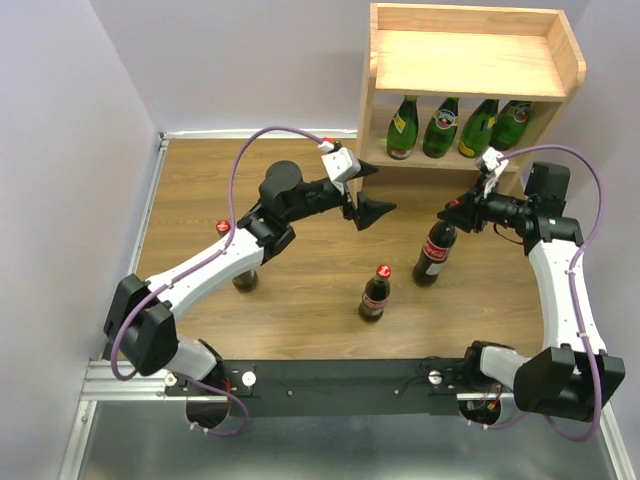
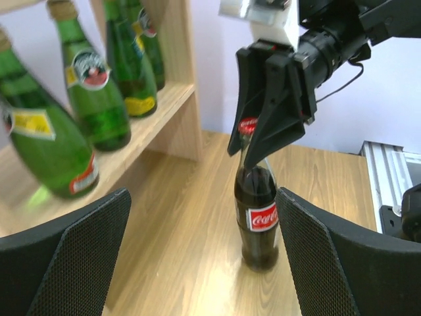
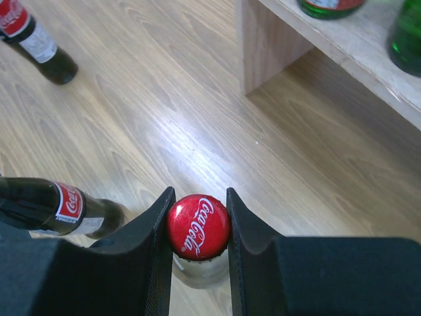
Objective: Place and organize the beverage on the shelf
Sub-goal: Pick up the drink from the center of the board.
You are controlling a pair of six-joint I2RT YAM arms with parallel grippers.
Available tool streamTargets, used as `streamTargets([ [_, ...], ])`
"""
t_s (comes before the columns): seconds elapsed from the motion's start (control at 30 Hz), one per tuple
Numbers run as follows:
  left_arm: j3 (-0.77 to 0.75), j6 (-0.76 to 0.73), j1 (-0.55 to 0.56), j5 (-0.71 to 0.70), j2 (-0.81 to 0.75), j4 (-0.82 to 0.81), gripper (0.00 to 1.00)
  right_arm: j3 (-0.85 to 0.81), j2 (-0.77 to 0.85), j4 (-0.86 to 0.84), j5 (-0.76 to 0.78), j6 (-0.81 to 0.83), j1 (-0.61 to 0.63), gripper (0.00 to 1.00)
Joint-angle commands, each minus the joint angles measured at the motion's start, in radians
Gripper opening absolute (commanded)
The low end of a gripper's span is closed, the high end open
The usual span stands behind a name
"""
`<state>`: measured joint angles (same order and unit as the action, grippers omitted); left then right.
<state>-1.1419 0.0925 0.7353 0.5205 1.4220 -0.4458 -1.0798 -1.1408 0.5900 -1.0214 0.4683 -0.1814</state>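
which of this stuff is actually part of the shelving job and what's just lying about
Job:
- shelf
- four green bottles on its lower tier
- gripped cola bottle, cap between the right gripper fingers
- middle cola bottle
- half-hidden cola bottle under the left arm

Just rig, nothing to shelve:
- purple cables
- black base rail

I'm driving this in a robotics lab cell, not anyone's home: plain pale walls (image 1: 60, 150) box in a wood-grain tabletop (image 1: 200, 170), a black mounting plate (image 1: 340, 378) sits on bare aluminium rail (image 1: 110, 380) at the near edge, and purple cables (image 1: 285, 128) loop loose in the open.
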Motion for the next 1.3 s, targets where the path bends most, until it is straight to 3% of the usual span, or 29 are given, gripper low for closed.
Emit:
streamTargets([
  [0.0, -0.088, -0.027, 0.013, 0.099, 0.066, -0.034, 0.98, -0.097, 0.046, -0.058, 0.027, -0.094, 0.005, 0.01],
  [0.23, -0.136, -0.04, 0.042, 0.089, 0.129, -0.034, 0.98, -0.192, 0.038, -0.073, 0.067, -0.151, 0.007, 0.0],
  [0.83, -0.332, -0.149, 0.128, -0.026, 0.376, -0.041, 0.96, -0.665, -0.109, -0.09, 0.08, -0.422, 0.007, 0.01],
  [1.27, -0.475, -0.157, 0.174, -0.073, 0.518, -0.064, 0.97, -0.832, -0.192, -0.11, 0.04, -0.549, 0.007, 0.01],
])
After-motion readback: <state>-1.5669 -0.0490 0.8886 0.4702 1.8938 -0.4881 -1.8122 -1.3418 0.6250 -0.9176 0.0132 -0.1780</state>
